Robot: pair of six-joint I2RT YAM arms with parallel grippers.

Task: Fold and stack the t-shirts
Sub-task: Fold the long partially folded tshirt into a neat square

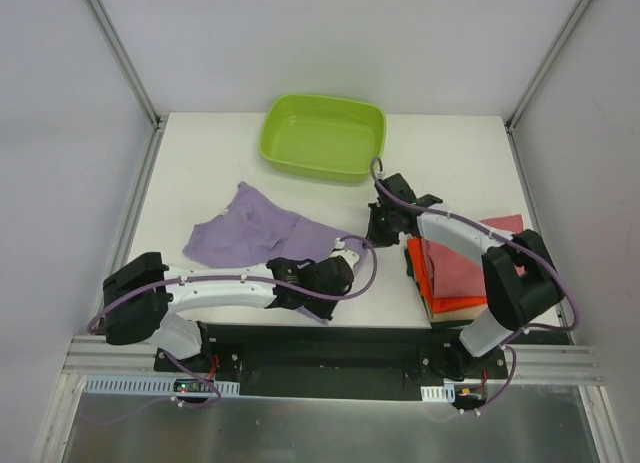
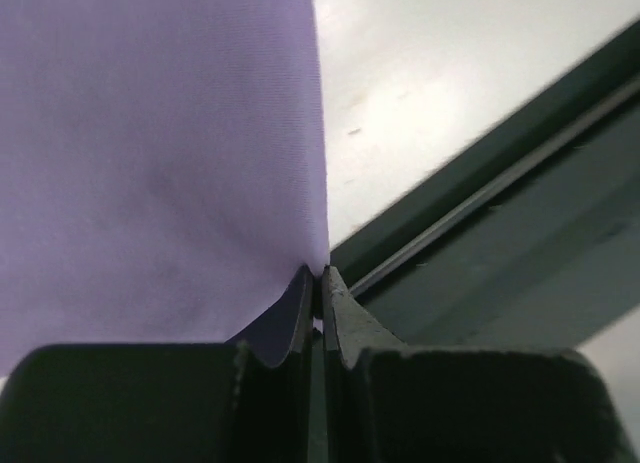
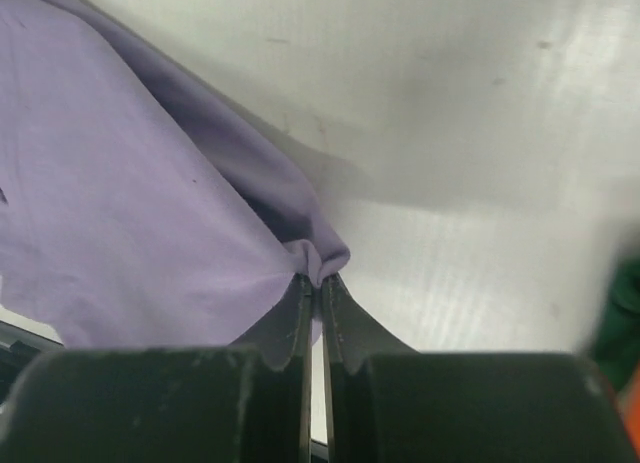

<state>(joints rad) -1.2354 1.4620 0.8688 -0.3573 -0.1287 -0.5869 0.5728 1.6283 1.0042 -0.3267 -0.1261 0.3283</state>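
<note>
Along the right edge of the lilac t-shirt (image 1: 255, 228), both grips are on.
Your left fingers (image 2: 312, 288) and right fingers (image 3: 305, 298) each pinch its hem, left of the folded stack (image 1: 455, 273) on the desk (image 1: 200, 163). Expect soft, light, floppy cloth; hold the corners apart and taut.

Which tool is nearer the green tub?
Right. The right tool, shut on the lilac shirt, is just in front of the green tub; the left tool grips the shirt farther forward, near the front edge of the table.

Lime-green tub (image 1: 322, 138) at far edge, white table (image 1: 200, 168), black rail (image 1: 330, 349) nr front
</note>
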